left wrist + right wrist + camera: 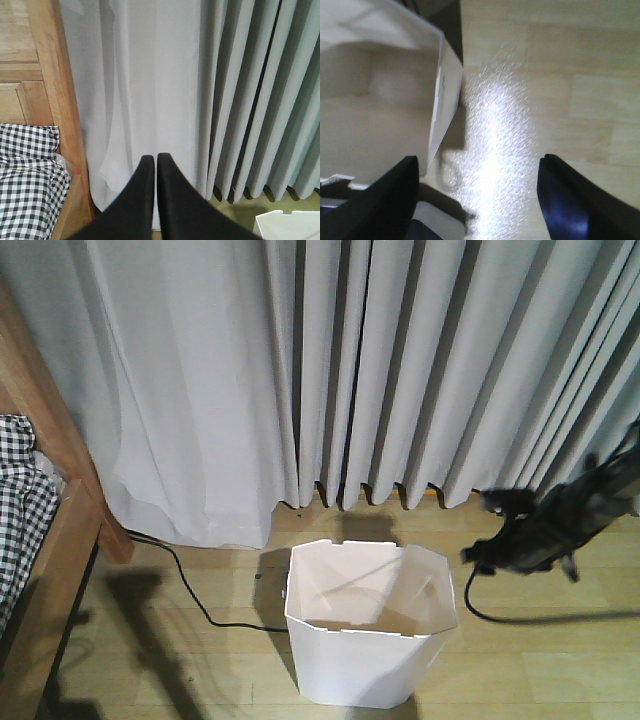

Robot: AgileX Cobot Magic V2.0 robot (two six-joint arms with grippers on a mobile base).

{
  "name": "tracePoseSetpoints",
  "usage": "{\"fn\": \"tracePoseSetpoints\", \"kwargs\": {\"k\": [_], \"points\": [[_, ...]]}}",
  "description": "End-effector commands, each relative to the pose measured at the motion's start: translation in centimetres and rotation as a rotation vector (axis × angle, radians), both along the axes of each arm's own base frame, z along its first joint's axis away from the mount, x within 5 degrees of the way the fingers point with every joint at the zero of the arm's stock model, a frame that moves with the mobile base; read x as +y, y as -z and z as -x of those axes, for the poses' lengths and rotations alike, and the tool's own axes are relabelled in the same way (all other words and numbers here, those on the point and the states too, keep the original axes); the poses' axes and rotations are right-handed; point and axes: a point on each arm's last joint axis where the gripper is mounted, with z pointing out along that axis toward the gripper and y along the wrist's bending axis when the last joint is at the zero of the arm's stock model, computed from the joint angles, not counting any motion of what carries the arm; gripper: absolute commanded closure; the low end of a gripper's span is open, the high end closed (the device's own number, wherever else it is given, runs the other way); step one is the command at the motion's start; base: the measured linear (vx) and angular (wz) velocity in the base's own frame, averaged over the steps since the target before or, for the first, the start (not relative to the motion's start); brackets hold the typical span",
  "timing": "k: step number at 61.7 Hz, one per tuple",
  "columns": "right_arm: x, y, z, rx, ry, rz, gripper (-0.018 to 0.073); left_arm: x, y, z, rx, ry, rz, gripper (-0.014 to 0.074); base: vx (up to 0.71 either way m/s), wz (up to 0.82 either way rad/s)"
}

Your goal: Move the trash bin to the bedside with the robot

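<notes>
The trash bin (370, 635) stands upright on the floor (540, 670), long axis vertical, mouth up, well apart from the bedside (60, 540) at left. My right fingers (385, 200) are released just beside its rim, drawing quickly away from it; left fingers (145, 195) are clenched, holding nothing.

Right arm (570, 515): black, blurred in the front view, slim and jointed, dark grey patches along the top. Thin black cable (500, 615) trailing from it in a loop, right of the trash bin (370, 630). Left gripper (151, 165): two smooth matte black fingers (142, 195), tapering to narrow rounded tips, curved outward toward the base. Right gripper (477, 170): same matte black, broad blunt fingers (570, 200), faint bluish sheen on the inner face. No markings or screws discernible.
</notes>
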Motion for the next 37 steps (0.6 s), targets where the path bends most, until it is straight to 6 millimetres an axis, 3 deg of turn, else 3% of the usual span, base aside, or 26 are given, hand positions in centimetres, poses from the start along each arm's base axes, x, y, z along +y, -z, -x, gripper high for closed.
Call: {"fn": "tracePoseSetpoints", "kwargs": {"k": [1, 17, 20, 37], "points": [[-0.4, -5.9, -0.5, -0.145, 0.001, 0.037, 0.0065, 0.0, -0.1, -0.1, -0.065, 0.0, 0.008, 0.0603, 0.0, 0.0], [0.2, -18.1, 2.7, -0.371, -0.035, 0.037, 0.0065, 0.0, -0.1, -0.1, -0.065, 0.0, 0.008, 0.0603, 0.0, 0.0], [0.4, -21.1, 3.7, -0.439, -0.042, 0.034, 0.0065, 0.0, -0.1, -0.1, -0.065, 0.0, 0.008, 0.0603, 0.0, 0.0], [1.7, -33.0, 10.0, -0.758, -0.084, 0.002, 0.0065, 0.0, -0.1, -0.1, -0.065, 0.0, 0.008, 0.0603, 0.0, 0.0]]}}
